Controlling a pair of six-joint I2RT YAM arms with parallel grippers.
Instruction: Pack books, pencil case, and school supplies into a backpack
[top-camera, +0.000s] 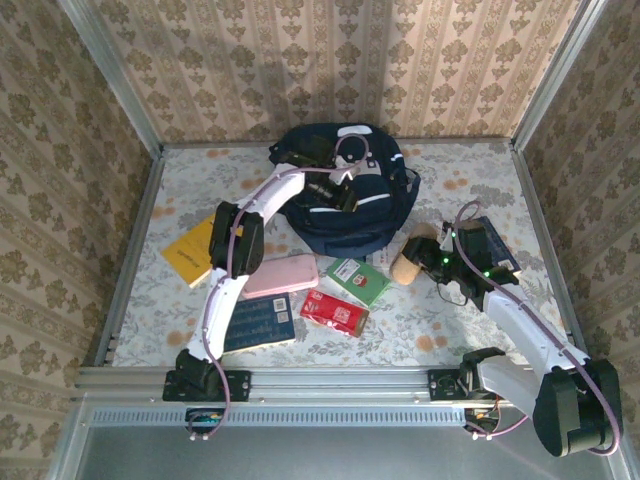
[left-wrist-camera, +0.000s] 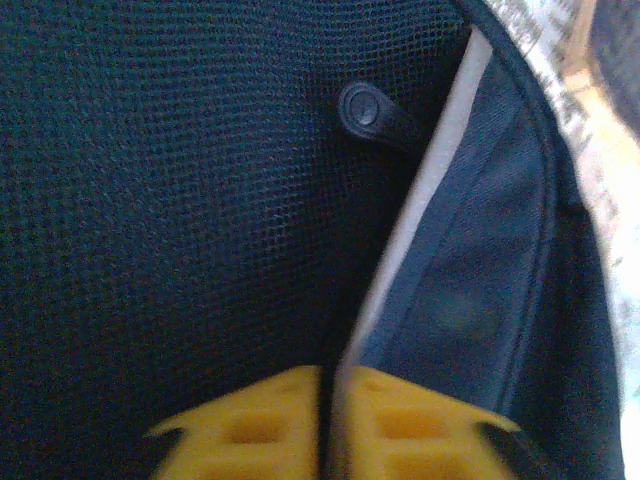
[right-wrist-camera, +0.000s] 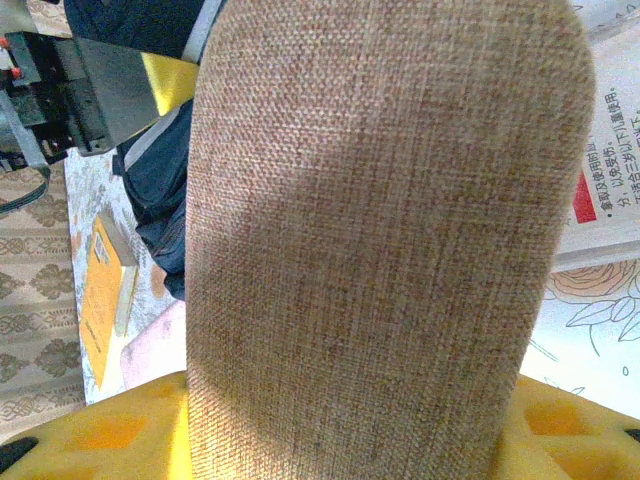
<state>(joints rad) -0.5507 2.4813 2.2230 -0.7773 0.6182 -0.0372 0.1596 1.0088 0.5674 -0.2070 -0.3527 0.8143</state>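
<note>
While left hand (left-wrist-camera: 330, 425) pinches backpack (top-camera: 375, 218), tan pouch (top-camera: 408, 264) outside

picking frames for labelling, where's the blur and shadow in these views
Top external: sharp and evenly lit, soft shadow round the backpack. Left wrist: the mesh is fairly crisp, the left fingers at the bottom edge are blurred, the table at right is washed out. Right wrist: the tan pouch weave is sharp but darker at frame left, the right fingers beneath it are soft.
</note>
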